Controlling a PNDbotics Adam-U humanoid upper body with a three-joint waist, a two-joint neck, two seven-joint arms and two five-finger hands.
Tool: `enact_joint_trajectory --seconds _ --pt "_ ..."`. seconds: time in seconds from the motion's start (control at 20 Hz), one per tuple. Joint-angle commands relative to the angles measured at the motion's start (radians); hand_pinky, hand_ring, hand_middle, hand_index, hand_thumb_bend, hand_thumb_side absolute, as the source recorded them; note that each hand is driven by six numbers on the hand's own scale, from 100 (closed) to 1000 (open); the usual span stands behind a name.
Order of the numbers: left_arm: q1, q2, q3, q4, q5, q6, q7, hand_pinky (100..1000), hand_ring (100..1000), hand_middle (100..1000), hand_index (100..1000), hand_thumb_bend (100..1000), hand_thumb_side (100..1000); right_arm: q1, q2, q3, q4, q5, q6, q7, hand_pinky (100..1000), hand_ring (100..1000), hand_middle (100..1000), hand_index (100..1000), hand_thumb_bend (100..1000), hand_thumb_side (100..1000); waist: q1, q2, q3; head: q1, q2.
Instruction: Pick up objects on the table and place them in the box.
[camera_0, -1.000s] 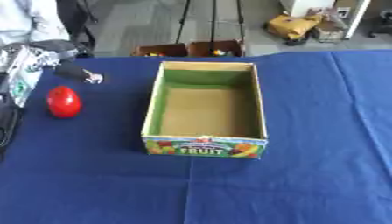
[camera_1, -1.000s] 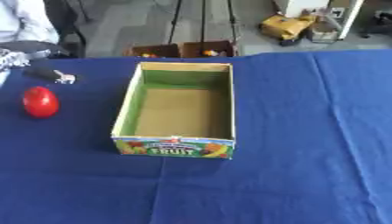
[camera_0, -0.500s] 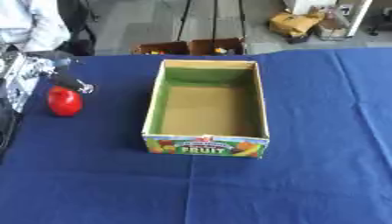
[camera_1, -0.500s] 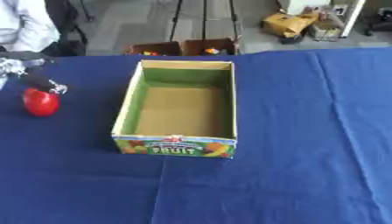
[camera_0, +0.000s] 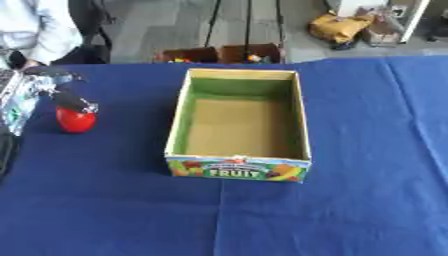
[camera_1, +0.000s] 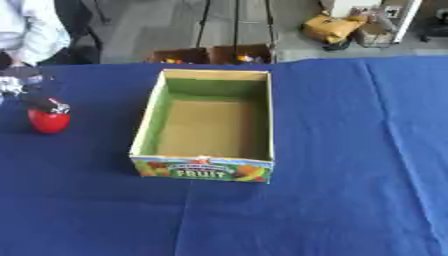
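Blue table (camera_0: 350, 200), box (camera_0: 238, 120) empty. Our left hand (camera_0: 35, 90) reaches in; fingers (camera_0: 74, 102) extended, touching the apple (camera_0: 75, 121) just below them. Pick step: next we must curl around it.

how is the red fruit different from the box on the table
The red fruit is small, round and plain red; the box is far bigger, rectangular, with a green lining and a printed FRUIT front. The fruit lies at the table's left edge with the left robot hand right over it; the box stands in the middle, open-topped, empty, with nothing near it. Both rest on the blue cloth.
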Motion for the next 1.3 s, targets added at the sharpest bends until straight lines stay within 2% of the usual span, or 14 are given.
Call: enact_joint_trajectory --seconds 0.05,0.6,1.05,1.2,1.3 --pt "-0.012 0.043 0.014 0.005 0.000 0.011 0.005 800 911 1000 1000 398 608 -0.008 -0.020 -0.010 -0.015 0.001 -0.015 -0.022 694 756 752 854 100 932 -0.003 -0.013 0.000 0.006 -0.015" --pt "-0.002 0.043 0.026 0.044 -0.006 0.027 0.022 728 862 997 1000 427 629 -0.009 -0.010 -0.012 -0.015 0.004 -0.007 -0.028 696 754 745 851 100 928 -0.002 0.006 -0.010 0.024 -0.036" --pt "-0.004 0.037 0.038 0.062 0.001 0.004 0.107 612 777 930 1000 370 611 -0.010 -0.005 -0.011 -0.015 0.008 0.000 -0.029 698 754 740 847 100 927 0.000 0.025 -0.019 0.033 -0.047" --pt "-0.018 0.040 0.048 0.071 0.021 0.005 0.101 603 773 927 1000 341 622 -0.010 -0.006 -0.008 -0.015 0.009 0.001 -0.026 698 753 739 846 100 929 0.000 0.030 -0.022 0.035 -0.049" --pt "-0.035 0.047 0.056 0.075 0.045 0.010 0.074 632 800 941 1000 341 658 -0.010 -0.008 -0.007 -0.015 0.009 0.001 -0.024 698 753 738 846 100 929 0.001 0.032 -0.024 0.038 -0.047"
